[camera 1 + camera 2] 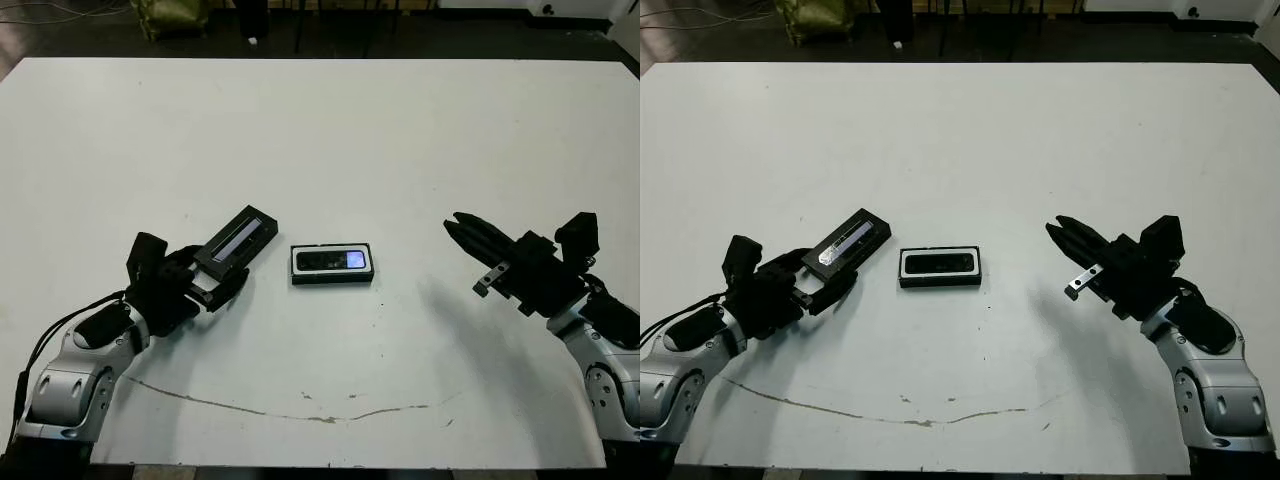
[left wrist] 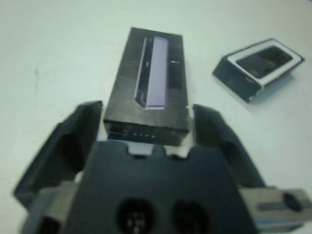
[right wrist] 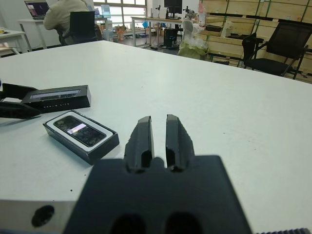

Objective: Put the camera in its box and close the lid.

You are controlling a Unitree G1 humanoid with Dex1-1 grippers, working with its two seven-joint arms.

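Your left gripper (image 1: 215, 283) was clamped on the lid (image 1: 236, 241), one black finger on each long side of its near end; the left wrist view showed the lid's end seated between them against the gripper body. The lid pointed away from that gripper toward the far right, pale strip up, and seemed raised off the tabletop at its far end, though you could not confirm this from the head views.

The box (image 1: 332, 264) lay flat on the table (image 1: 330, 140), nearer the front edge than the far one and about midway between the left and right edges. The camera (image 1: 333, 261) lay inside it, bluish patch toward the right end. The lid's far corner was just beside the box's left end, not touching it; nothing lay between them.

Your right gripper (image 1: 468, 234) hovered well apart to the right of the box, fingers together with only a thin slit showing in the right wrist view, gripping nothing.

A thin brown scuff line (image 1: 300, 412) ran along the tabletop near the front edge. A seated person (image 3: 66, 14) showed beyond the table.
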